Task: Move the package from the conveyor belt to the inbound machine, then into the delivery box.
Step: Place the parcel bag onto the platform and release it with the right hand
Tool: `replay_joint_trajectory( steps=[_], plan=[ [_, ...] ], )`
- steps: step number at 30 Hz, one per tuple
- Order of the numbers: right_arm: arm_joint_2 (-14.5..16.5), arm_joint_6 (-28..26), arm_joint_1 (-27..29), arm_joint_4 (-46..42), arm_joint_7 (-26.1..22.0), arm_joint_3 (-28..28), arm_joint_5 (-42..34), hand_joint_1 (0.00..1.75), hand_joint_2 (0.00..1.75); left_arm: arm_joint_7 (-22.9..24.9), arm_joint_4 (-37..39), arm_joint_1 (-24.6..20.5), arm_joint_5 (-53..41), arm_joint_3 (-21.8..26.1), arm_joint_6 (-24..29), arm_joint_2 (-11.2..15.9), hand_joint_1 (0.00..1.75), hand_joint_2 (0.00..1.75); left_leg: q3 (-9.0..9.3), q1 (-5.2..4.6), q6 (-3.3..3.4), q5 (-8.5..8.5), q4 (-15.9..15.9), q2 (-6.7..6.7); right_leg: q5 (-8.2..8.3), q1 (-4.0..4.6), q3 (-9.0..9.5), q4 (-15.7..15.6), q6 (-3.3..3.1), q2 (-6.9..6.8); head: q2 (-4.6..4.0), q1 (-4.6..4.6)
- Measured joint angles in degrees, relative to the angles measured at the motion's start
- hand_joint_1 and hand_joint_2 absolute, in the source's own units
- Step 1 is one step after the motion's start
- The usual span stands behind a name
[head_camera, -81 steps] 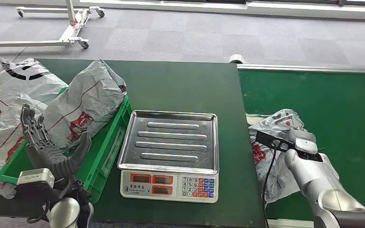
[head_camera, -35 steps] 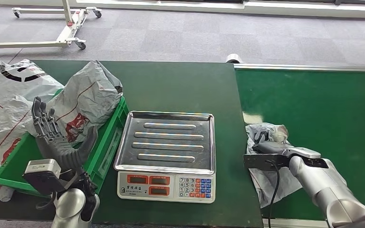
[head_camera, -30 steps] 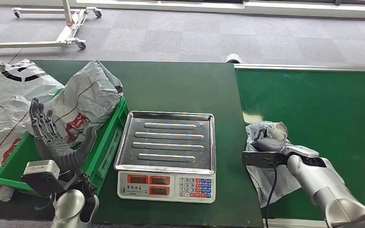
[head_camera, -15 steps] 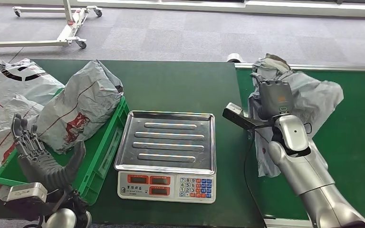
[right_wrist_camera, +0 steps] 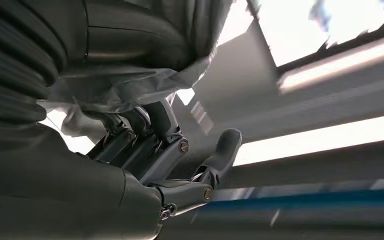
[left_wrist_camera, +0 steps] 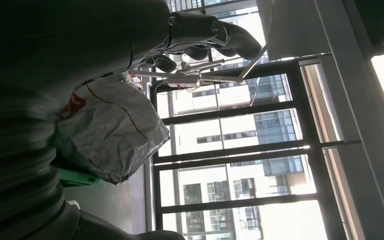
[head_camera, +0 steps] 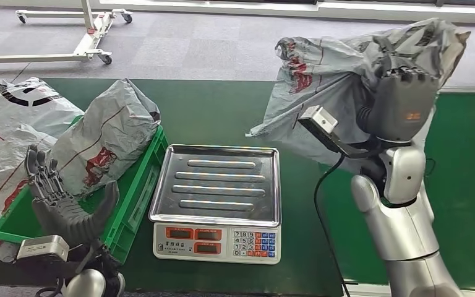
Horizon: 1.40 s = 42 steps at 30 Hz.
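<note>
One grey package (head_camera: 346, 80) hangs high in the air, gripped by the right hand (head_camera: 402, 102), whose fingers are clenched into the bag's upper part so the loose plastic drapes down over the seam between the table (head_camera: 235, 111) and the conveyor belt (head_camera: 464, 185). Held that high, it should clear the rim of the scale (head_camera: 218, 198) near the table's front edge, which I take to be the inbound machine, with its steel tray bare. The left hand (head_camera: 62, 198) is raised with fingers spread, grasping nothing, at the front left corner beside the green delivery box (head_camera: 133, 198), probably waiting to receive the package. One bag (head_camera: 108, 139) already rests in the box.
</note>
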Motion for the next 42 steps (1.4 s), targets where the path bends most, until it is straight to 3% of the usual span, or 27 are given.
replay_joint_trajectory(
  steps=[3,5,10,18,22,28,32,35,40,42],
  plan=[
    [3.16,9.31,0.42,-0.01,-13.09,2.61,-9.72,1.75,1.75,0.01,1.12,-1.60,-0.12,-0.25,-1.31,-0.39,0.00,1.75,0.00,0.01,-0.07,0.06,-0.02,-0.01,0.01,0.06,-0.01,0.03,-0.03,0.01,-0.01,-0.01],
    [5.32,11.97,0.47,0.33,-17.35,5.67,-11.42,1.75,1.75,0.02,1.97,-2.55,-0.45,-0.29,-1.82,-0.76,0.00,1.75,-0.01,0.06,-0.12,0.10,-0.03,-0.04,0.01,0.11,-0.01,0.06,-0.08,-0.01,0.00,-0.01],
    [9.20,13.50,0.36,1.45,-19.44,12.87,-12.51,1.75,1.75,0.02,3.28,-3.44,-0.95,-0.29,-2.35,-1.58,0.00,1.75,-0.02,0.15,-0.14,0.11,-0.03,-0.08,-0.03,0.14,-0.03,0.09,-0.17,-0.04,0.00,-0.01],
    [11.36,13.89,0.12,2.67,-19.24,19.36,-14.99,1.72,1.75,0.02,3.84,-3.46,-0.97,-0.27,-2.38,-1.76,0.00,1.75,-0.04,0.13,-0.13,0.09,-0.02,-0.14,-0.04,0.12,0.00,0.07,-0.18,-0.09,0.00,-0.01],
    [11.69,12.28,0.09,3.47,-16.89,20.62,-12.70,0.06,1.75,0.02,3.52,-3.03,-0.99,-0.26,-2.31,-1.76,0.00,1.75,-0.04,0.13,-0.13,0.09,-0.02,-0.15,-0.04,0.12,0.02,0.07,-0.18,-0.10,0.00,-0.01],
    [12.11,10.70,-1.08,6.27,-7.82,22.35,-1.77,0.00,1.75,0.02,1.87,-1.56,-1.02,0.05,-2.20,-1.74,0.00,1.75,-0.03,0.14,-0.14,0.10,-0.02,-0.15,-0.04,0.13,0.01,0.07,-0.19,-0.10,0.00,-0.01],
    [12.67,11.37,-1.99,8.82,-3.20,23.09,2.65,0.00,0.00,0.01,0.74,-0.66,-1.39,0.56,-2.20,-1.74,0.00,1.75,-0.04,0.14,-0.14,0.10,-0.03,-0.17,-0.04,0.14,0.01,0.08,-0.19,-0.12,0.00,-0.02],
    [12.93,14.76,-2.69,10.54,-0.96,23.41,3.94,0.00,0.00,0.00,-0.05,-0.03,-1.91,1.00,-2.24,-1.76,0.00,1.75,-0.04,0.14,-0.14,0.10,-0.03,-0.18,-0.04,0.13,0.01,0.08,-0.19,-0.13,0.00,-0.01],
    [12.68,38.36,-5.44,17.50,-3.45,25.07,-4.85,0.00,0.00,0.01,-0.47,0.16,-3.41,2.51,-4.07,-2.17,0.00,1.75,-0.01,0.14,-0.13,0.10,-0.02,-0.20,-0.04,0.13,0.02,0.07,-0.19,-0.15,0.00,-0.01],
    [12.26,40.46,-5.70,20.04,-4.93,26.07,-8.03,0.00,0.00,0.00,-0.61,0.30,-3.81,3.16,-4.43,-2.45,0.00,1.75,-0.02,0.14,-0.14,0.11,-0.02,-0.23,-0.03,0.13,0.03,0.07,-0.19,-0.19,0.00,-0.02]
  ],
)
